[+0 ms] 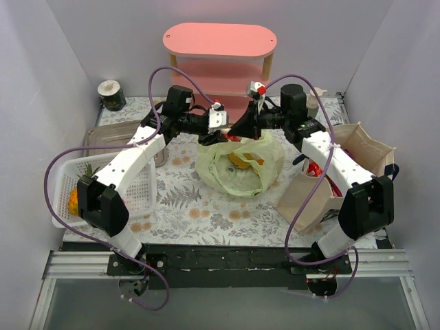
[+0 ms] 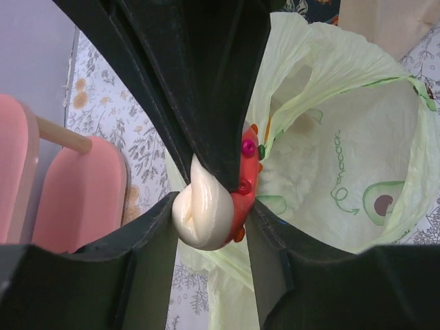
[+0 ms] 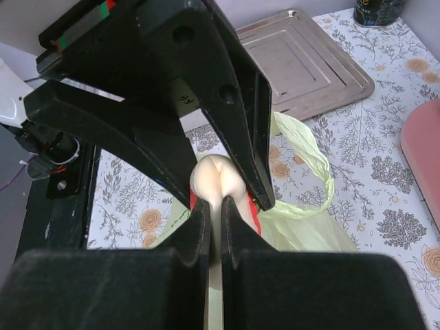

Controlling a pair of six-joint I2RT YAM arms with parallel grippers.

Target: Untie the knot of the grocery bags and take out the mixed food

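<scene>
So the knot looks undone: the plastic bag (image 1: 237, 172) gapes mid-frame on the bench (image 1: 185, 206). Above it the right gripper (image 3: 215, 210) pinches an iced pastry (image 2: 206, 220). The left gripper (image 2: 213, 208) straddles it too, grip unclear. Next, I'd guess one lets go.

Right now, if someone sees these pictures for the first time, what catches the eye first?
The left gripper and the right gripper both pinch one small cream-and-red pastry above the open yellow-green plastic bag in the middle of the table. A bright pink shelf stands behind them.
</scene>
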